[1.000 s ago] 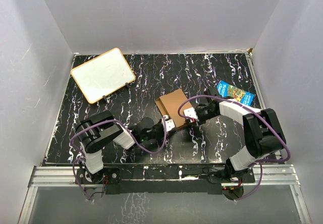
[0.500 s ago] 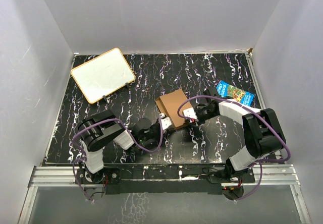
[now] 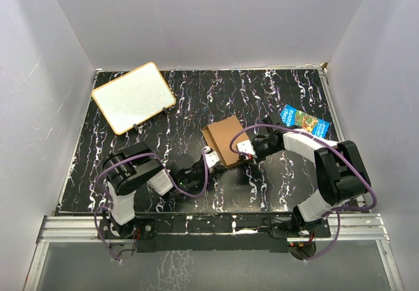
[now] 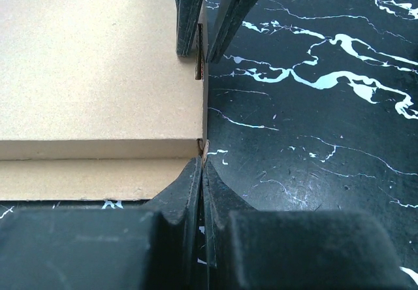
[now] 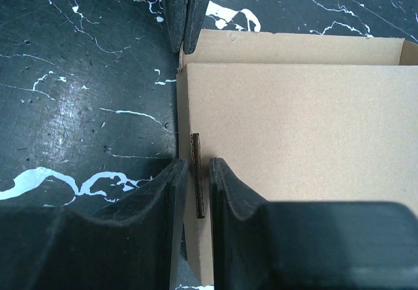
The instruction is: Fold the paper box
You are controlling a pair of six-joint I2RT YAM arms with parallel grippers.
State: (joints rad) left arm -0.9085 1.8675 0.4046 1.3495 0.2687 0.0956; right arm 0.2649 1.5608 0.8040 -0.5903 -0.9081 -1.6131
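The worktop (image 3: 262, 94) carries three items, one of each kind: one brown paper box (image 3: 224, 140), one blue printed book (image 3: 305, 121) and one white board (image 3: 133, 97) with an orange rim. There are two end effectors, the left end effector (image 3: 209, 153) and the right end effector (image 3: 243, 151).

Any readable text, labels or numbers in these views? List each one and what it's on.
Lettering on the blue book: printed, but too small and blurred to read.
The paper box: plain brown, no print in any view.
The white board: no writing that can be made out.
Nothing else carries text.
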